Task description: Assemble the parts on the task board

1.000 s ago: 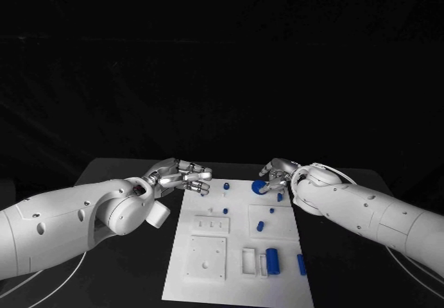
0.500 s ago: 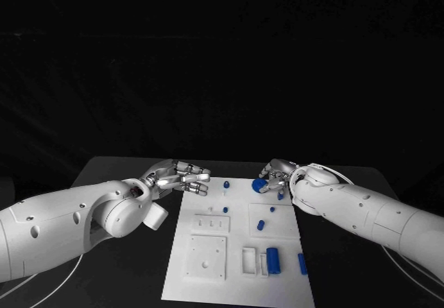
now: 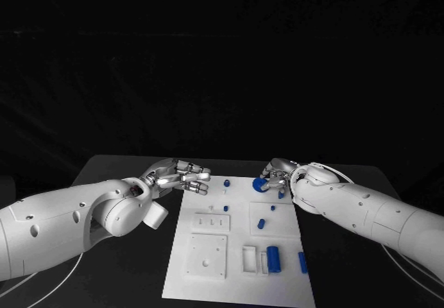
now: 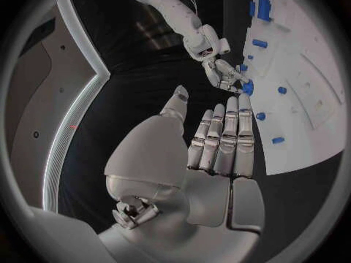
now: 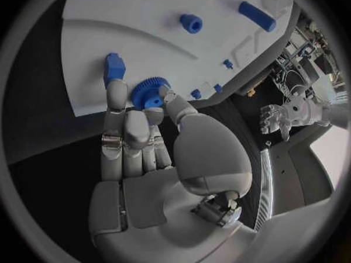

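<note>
Head view: my right hand (image 3: 278,174) pinches a blue gear (image 3: 260,185) at the task board's (image 3: 236,269) far edge; left hand (image 3: 178,177) hovers beside it, fingers apart, empty. Right wrist view: fingertips (image 5: 117,91) grip the gear's toothed rim, so I should keep it level and lift it squarely.

The left hand (image 4: 212,152) holds nothing, its fingers (image 4: 237,128) straight and side by side, beside the edge of the white task board (image 4: 307,70). Beyond it the right hand (image 4: 223,73) pinches a blue gear (image 4: 248,87) at the board's edge. Small blue parts (image 4: 261,42) lie on the board.
</note>
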### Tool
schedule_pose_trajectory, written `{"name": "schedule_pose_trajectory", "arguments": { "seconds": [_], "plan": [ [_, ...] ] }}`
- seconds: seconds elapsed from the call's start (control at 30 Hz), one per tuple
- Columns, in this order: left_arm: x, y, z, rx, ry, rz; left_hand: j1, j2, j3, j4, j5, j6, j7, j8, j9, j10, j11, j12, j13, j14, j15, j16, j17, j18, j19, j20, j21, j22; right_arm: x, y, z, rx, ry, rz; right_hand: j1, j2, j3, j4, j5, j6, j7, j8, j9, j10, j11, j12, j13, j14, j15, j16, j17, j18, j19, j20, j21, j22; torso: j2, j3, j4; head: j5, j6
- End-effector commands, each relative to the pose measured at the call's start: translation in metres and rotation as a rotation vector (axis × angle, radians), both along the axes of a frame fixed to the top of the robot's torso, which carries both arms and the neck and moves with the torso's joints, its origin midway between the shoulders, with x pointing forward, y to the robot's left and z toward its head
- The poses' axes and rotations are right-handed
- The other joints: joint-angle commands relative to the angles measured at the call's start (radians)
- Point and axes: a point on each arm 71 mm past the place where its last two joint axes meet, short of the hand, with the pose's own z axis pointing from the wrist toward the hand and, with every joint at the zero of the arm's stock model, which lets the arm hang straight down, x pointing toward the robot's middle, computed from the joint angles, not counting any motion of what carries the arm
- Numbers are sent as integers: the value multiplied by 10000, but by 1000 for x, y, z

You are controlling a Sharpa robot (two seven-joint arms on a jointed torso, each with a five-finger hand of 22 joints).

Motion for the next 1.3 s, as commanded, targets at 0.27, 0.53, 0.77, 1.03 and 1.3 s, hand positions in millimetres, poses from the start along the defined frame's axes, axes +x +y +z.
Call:
{"name": "schedule_pose_trajectory", "arguments": {
  "seconds": [0.27, 0.53, 0.77, 1.03, 1.3],
  "plan": [
    [0, -3, 1, -10, -49, -183, -52, 14, -19, 100, -60, -77, 39, -29, 0, -103, 22, -38, 10, -4, -12, 13, 4, -23, -26, -37, -52, -12, 0, -2, -3, -351, 241, 41, -135, -53, 224, -64, 65, 115, 4, 21, 12, 10, -13, 13, -9, 66, 46, 44, 12, 28, 283, 0, -82, 88, 10, -16, -13, -43, -29],
    [1, -5, 0, -9, -49, -220, -45, 8, -4, 109, -61, -105, 40, -26, 0, -122, 25, -35, 11, -4, -10, 14, 4, -20, -21, -36, -54, -12, 0, 1, -4, -497, 285, 143, -67, -130, -97, -21, 123, -129, 41, 14, 5, -2, 37, -22, -49, 59, 82, 22, -9, 35, 289, 23, -174, 119, 20, -8, 16, -61, -65],
    [0, -4, 0, -6, -42, -211, -45, 7, -3, 110, -61, -107, 40, -25, 0, -124, 26, -35, 11, -5, -10, 14, 4, -20, -22, -36, -55, -12, -2, 5, -9, -756, 355, 280, 57, -123, -605, 99, 120, -251, 45, 10, 2, -39, 58, -52, -104, 56, 115, 6, -40, 63, 300, 69, -295, 143, 15, -14, 26, -55, -96],
    [0, -4, 0, -4, -38, -202, -46, 0, 4, 116, -62, -116, 41, -22, 0, -134, 30, -34, 11, -7, -8, 14, 3, -20, -24, -33, -59, -13, -2, 7, -11, -842, 466, 297, 48, -116, -936, 200, 258, -225, 42, 12, 3, -39, 64, -42, -115, 54, 117, 23, -35, 48, 317, 67, -316, 170, 3, -16, 12, -30, -104],
    [0, -3, 0, 1, -35, -195, -46, 0, 4, 116, -62, -116, 41, -22, 0, -134, 30, -34, 11, -7, -8, 14, 3, -20, -24, -33, -59, -13, -2, 6, -12, -1163, 449, 133, -22, 67, 317, -214, -78, 502, 38, 15, 16, -27, 65, 47, -62, 71, 137, 111, 3, 70, 333, 87, -197, 312, 8, -1, 5, -33, -107]
  ]
}}
